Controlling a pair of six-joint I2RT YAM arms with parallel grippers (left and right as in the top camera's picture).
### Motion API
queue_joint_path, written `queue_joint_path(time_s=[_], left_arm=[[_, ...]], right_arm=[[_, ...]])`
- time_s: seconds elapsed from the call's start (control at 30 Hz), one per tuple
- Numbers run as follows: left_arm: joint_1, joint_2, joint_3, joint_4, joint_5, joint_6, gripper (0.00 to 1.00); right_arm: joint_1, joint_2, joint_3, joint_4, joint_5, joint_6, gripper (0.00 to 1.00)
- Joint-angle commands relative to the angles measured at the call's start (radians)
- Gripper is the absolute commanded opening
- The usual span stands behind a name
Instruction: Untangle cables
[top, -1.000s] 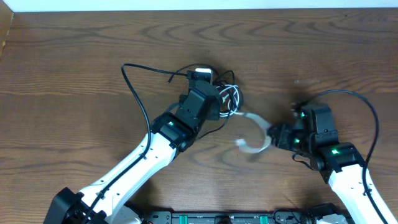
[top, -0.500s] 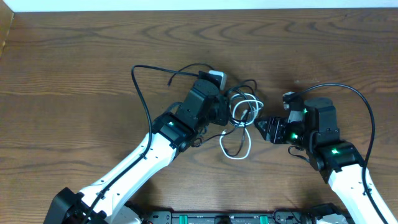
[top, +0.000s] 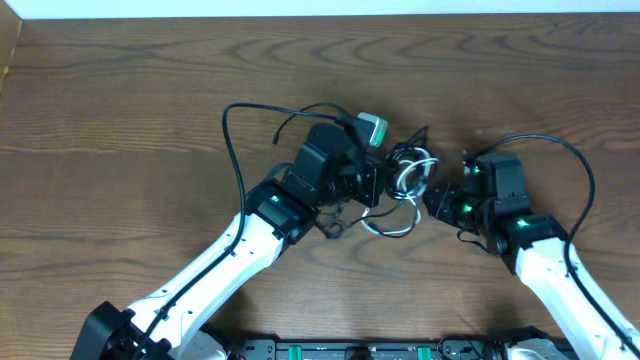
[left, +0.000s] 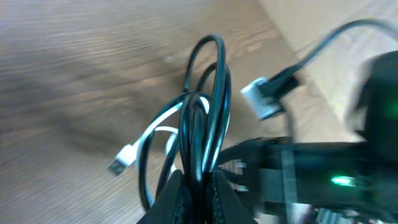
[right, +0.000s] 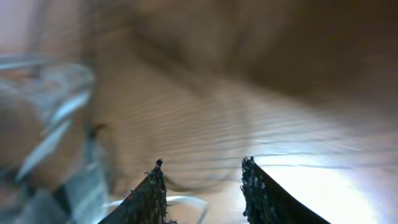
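Cables (top: 408, 176) farther right, right gripper (top: 431, 200) now close beside them.

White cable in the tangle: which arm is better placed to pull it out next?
Right, probably. The left gripper is shut on the black cables, anchoring them, while the right gripper is open beside the white cable and its loops.

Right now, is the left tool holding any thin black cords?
Yes: thin black cords are clamped in the shut left tool.

Robotics lab: wooden table (top: 100, 120)
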Motion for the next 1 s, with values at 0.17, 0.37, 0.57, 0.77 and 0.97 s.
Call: queue_joint_path(time_s=[0.17, 0.37, 0.57, 0.77, 0.97], left_arm=[[0.051, -0.100, 0.011, 0.032, 0.115, 0.019, 0.08], [0.084, -0.089, 0.011, -0.003, 0.114, 0.054, 0.08], [0.084, -0.069, 0.011, -0.003, 0.114, -0.002, 0.08], [0.084, -0.069, 0.011, 0.014, 0.114, -0.101, 0.08], [0.084, -0.069, 0.011, 0.017, 0.117, -0.225, 0.08]], right_arm=[[-0.005, 0.033, 0.001, -0.089, 0.232, 0.061, 0.39], [-0.007, -0.065, 0.002, -0.090, -0.035, -0.186, 0.45], [-0.031, -0.257, 0.002, -0.085, -0.274, -0.260, 0.61], [-0.039, -0.364, 0.002, -0.077, -0.307, -0.169, 0.63], [-0.040, -0.373, 0.002, -0.071, -0.276, -0.262, 0.63]])
